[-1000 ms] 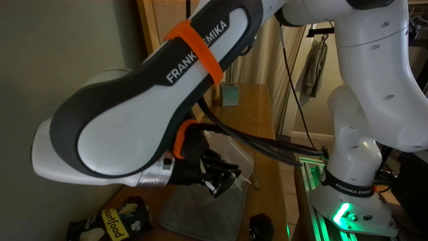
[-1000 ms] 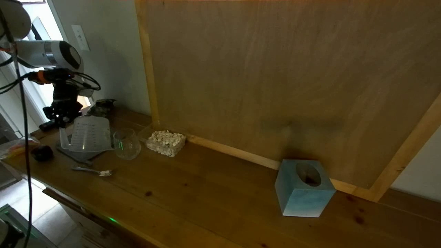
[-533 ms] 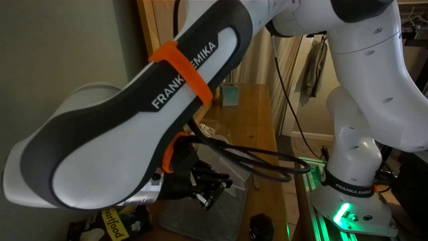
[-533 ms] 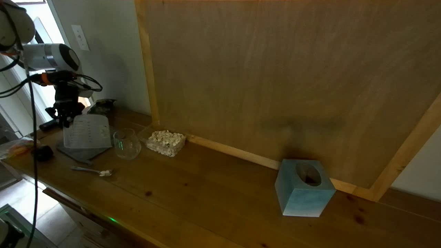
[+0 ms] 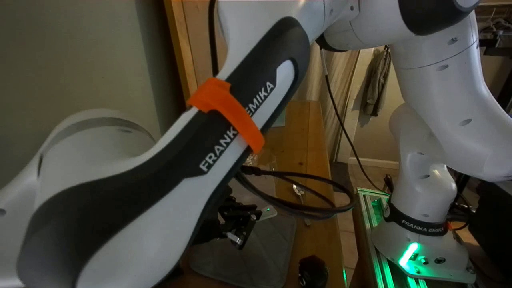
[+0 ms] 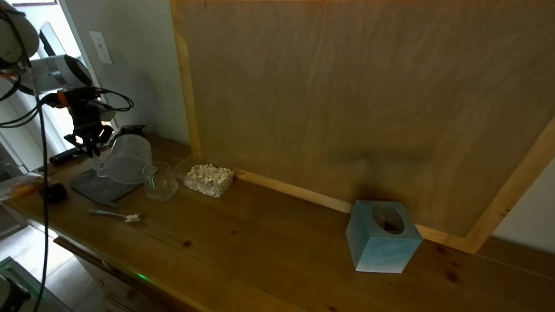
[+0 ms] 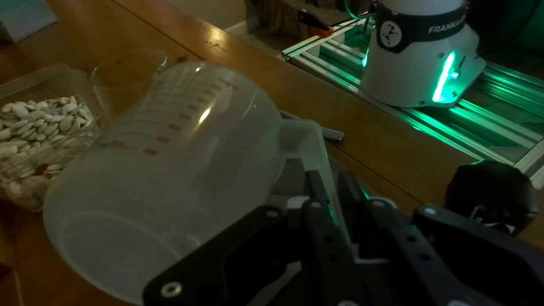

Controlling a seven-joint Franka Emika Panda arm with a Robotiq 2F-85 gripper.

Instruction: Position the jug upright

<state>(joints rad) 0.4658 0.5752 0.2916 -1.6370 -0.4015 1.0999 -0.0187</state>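
The jug, translucent with measuring marks, lies steeply tilted in the wrist view, its base end at the lower left. In an exterior view the jug shows its wide mouth end facing down and toward the camera, beside the small glass. My gripper is shut on the jug's handle, which runs between the two fingers. The gripper also shows at the handle side in an exterior view. In an exterior view the arm hides much of the jug. The jug appears above the mat; contact cannot be told.
A clear glass stands right beside the jug. A container of seeds is behind it. A grey mat, a spoon and a black object lie nearby. A blue tissue box stands farther off.
The arm has lowered its elbow side and the gripper has turned. The jug has turned with it, its mouth end now showing as an open ellipse and its handle still at the gripper's side.
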